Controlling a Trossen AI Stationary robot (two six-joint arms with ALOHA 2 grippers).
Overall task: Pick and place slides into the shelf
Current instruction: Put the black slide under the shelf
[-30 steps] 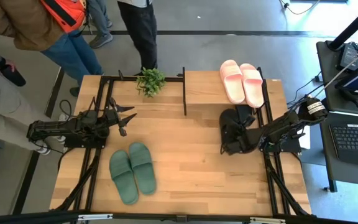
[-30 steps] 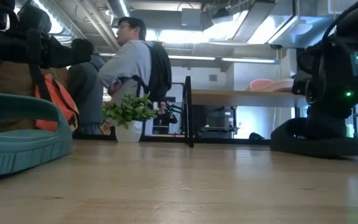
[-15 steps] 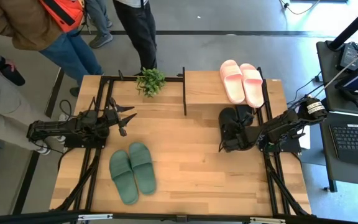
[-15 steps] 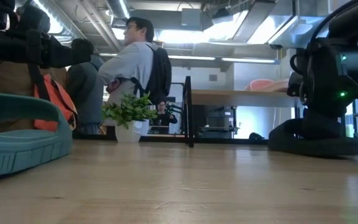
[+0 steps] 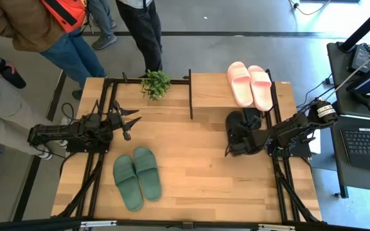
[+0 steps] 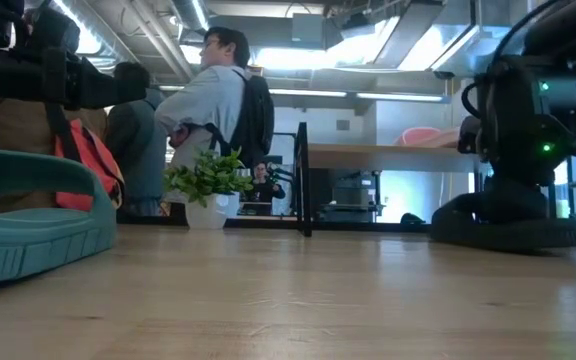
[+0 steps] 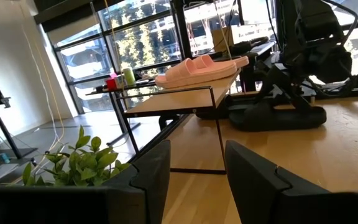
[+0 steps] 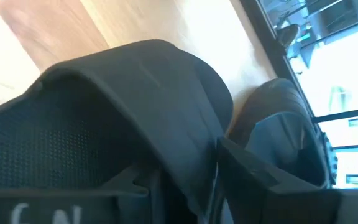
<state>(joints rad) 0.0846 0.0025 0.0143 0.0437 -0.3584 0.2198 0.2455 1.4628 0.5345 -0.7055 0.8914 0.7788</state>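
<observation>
Two dark fingers of the right gripper [image 5: 241, 142] sit at the black slides [image 5: 241, 131], right of centre in the high view, and in the right wrist view one finger [image 8: 253, 177] lies against a black strap [image 8: 135, 93]; whether the jaws are clamped on it or parted cannot be told. The left gripper [image 5: 130, 122] waits at centre left over bare table [image 5: 191, 173], its fingers standing apart with nothing between them. Foam slides like these should be light and soft, springy under pressure, with a matte skin that is unlikely to slip; the wide arched strap looks like the best place to pinch, since the sole is broad and would flex. The black pair lies just beside the lower edge of the shelf [image 5: 211, 93], one slide partly under its frame, long axis running roughly up the frame, though which end is the toe is hard to tell. The pink slides [image 5: 249, 83] rest side by side on the shelf's plank top at upper right, long axis also up the frame. The green slides [image 5: 137, 176] lie at lower left, well apart from the shelf, their long axis tilted slightly toward the upper left.
</observation>
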